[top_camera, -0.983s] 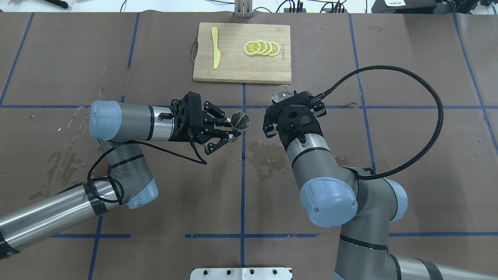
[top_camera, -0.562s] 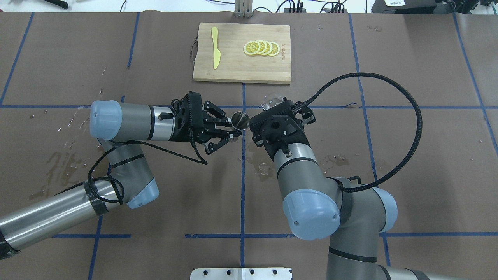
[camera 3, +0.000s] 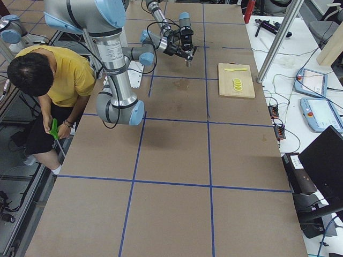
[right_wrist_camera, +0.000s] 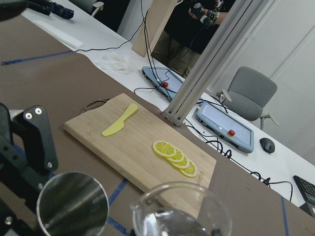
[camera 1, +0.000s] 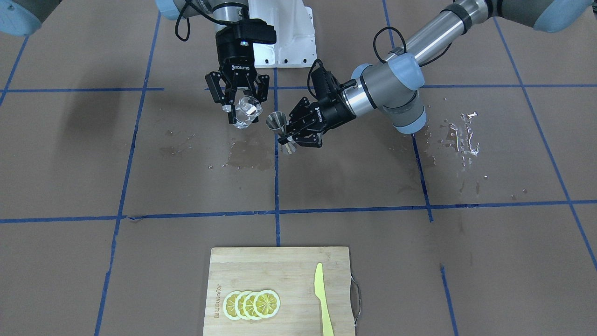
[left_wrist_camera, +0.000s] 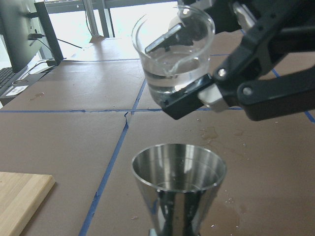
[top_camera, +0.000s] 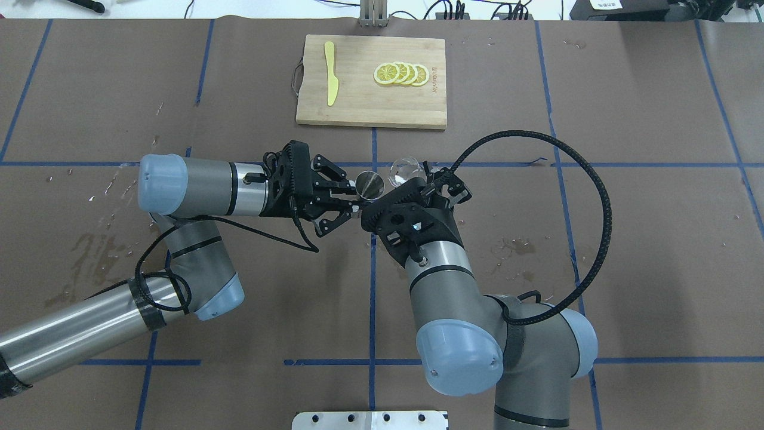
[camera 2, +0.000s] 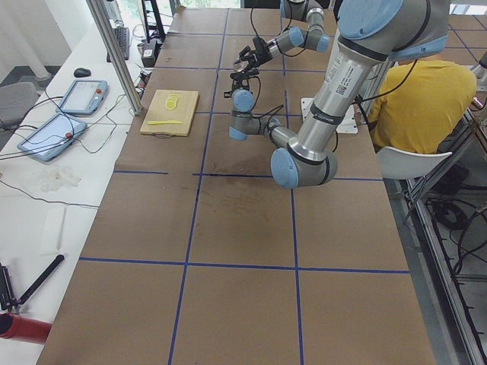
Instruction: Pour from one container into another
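Two robot arms meet in the air over the middle of a brown worktop (top_camera: pixel 656 286) marked with blue tape lines. Seen from overhead, the left arm reaches in level from the left. The left gripper (top_camera: pixel 353 200) is closed on the narrow waist of a small steel hourglass jigger (top_camera: pixel 369 184), which it holds upright off the worktop, open mouth up. Just to the right of the jigger, close beside it but apart, is a small clear cup (top_camera: pixel 406 171). The right gripper (camera 1: pixel 245 108) clamps the cup by its sides, and its arm comes in from the lower right. In the left wrist view the cup sits higher than the jigger's mouth and a little beyond it, roughly level. Clear liquid fills its lower part and none is running out. Dark wet patches (camera 1: pixel 247 158) stain the worktop below the pair. The step in hand looks like lining the cup up before tipping. To do it well, the cup's lip should first come over the centre of the narrow steel mouth and sit low above it. The cup should then tilt slowly so the liquid falls in a thin stream. The jigger should stay level and motionless, and the pour should end before the brim.
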